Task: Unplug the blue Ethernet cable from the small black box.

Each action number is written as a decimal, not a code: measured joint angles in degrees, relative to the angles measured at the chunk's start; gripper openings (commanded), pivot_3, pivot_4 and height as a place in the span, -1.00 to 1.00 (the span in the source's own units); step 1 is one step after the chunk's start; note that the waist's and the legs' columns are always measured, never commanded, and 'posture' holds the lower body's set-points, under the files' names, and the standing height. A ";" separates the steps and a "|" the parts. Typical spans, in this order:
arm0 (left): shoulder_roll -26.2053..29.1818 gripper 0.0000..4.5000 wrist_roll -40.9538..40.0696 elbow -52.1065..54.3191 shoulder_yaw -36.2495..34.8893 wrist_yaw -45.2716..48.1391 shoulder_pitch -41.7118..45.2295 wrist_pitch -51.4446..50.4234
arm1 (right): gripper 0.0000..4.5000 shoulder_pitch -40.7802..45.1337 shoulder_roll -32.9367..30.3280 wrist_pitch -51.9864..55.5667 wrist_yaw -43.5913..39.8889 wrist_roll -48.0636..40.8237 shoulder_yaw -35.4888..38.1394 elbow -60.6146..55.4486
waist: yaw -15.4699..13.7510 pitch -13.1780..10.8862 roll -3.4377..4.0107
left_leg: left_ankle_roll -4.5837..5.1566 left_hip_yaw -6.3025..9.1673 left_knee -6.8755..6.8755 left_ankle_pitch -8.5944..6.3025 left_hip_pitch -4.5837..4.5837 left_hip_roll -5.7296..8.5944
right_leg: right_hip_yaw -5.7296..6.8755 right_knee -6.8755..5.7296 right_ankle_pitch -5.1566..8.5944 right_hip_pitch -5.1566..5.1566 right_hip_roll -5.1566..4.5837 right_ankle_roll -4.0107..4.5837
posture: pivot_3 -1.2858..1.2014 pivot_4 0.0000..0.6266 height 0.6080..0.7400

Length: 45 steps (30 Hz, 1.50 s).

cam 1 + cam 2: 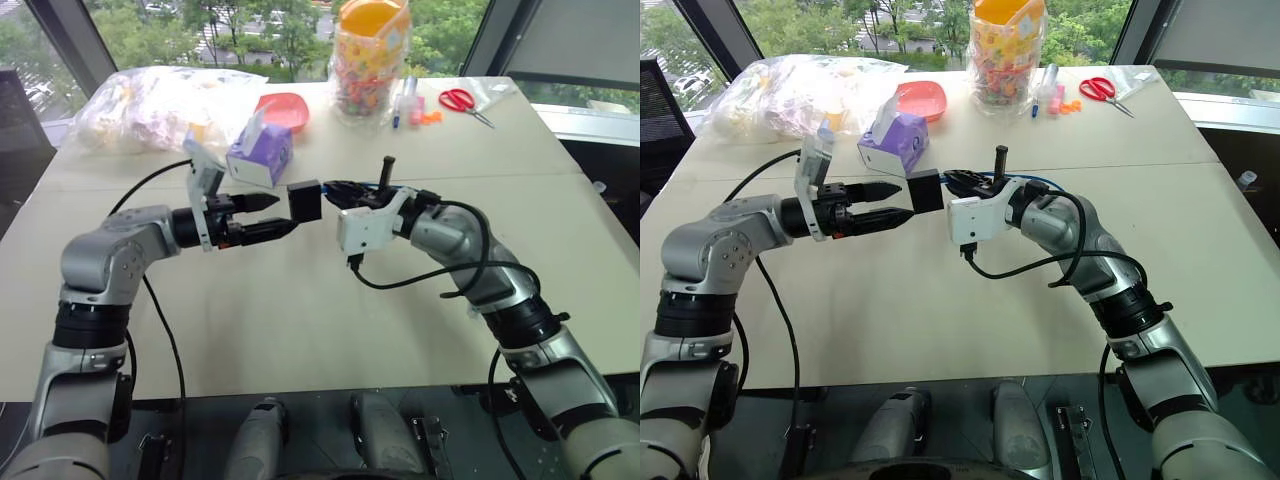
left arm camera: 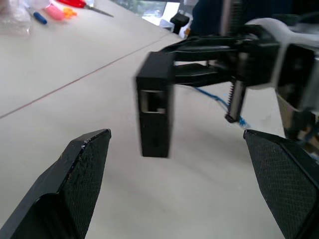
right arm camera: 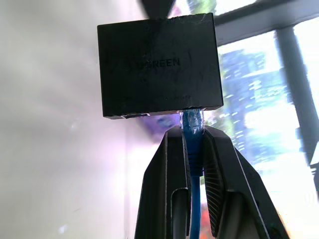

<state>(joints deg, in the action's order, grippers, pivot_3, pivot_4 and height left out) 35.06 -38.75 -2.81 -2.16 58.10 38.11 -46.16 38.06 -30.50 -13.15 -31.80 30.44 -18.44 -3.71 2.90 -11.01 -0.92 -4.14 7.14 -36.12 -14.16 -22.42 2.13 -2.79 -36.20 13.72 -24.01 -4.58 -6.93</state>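
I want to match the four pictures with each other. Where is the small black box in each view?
Left eye view: small black box held up between the left gripper and right gripper.
Right eye view: the same, near the tissue box.
Left wrist view: centre, lifted above the table.
Right wrist view: top, just past the fingertips.
Shared landmark: blue Ethernet cable, plugged into the box.

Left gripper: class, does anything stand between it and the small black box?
Nothing visible does. The left gripper is open, facing the small black box across bare air; the right gripper holds the blue Ethernet cable on the far side.
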 measured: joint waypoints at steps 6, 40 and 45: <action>-1.63 0.88 1.14 -5.01 2.28 3.37 5.09 0.49 | -1.00 -1.51 0.19 1.76 -0.89 1.35 -0.21 -5.20 | -0.39 0.01 -0.03 | 0.00 0.00 -0.02 0.00 0.00 0.01 | 0.00 0.08 0.00 0.10 -0.02 0.00 | 0.03 -0.52 1.00; 6.63 -0.78 8.31 -5.29 10.29 23.09 5.95 6.93 | 0.99 13.16 5.16 88.02 -29.53 -56.75 18.34 -6.77 | -0.43 -0.01 -0.02 | 0.03 0.09 0.02 -0.01 0.01 -0.01 | 0.06 0.03 0.00 0.09 -0.02 0.02 | 0.03 -0.52 1.00; 6.40 -0.78 8.69 -6.02 10.26 23.12 6.71 7.14 | 0.99 13.67 6.54 90.43 -25.30 -58.62 16.30 -2.19 | -0.34 -0.02 -0.02 | 0.08 0.04 0.02 -0.04 -0.14 0.00 | 0.04 0.02 0.00 -0.08 -0.05 0.01 | 0.03 -0.52 1.00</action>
<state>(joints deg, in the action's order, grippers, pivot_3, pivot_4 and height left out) 41.46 -30.06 -8.83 8.10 81.21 44.82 -39.02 51.73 -23.96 77.28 -57.10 -28.18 -2.14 -5.90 2.57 -11.02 -0.93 -4.06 7.18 -36.10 -14.19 -22.56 2.13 -2.74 -36.18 13.72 -24.09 -4.62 -6.92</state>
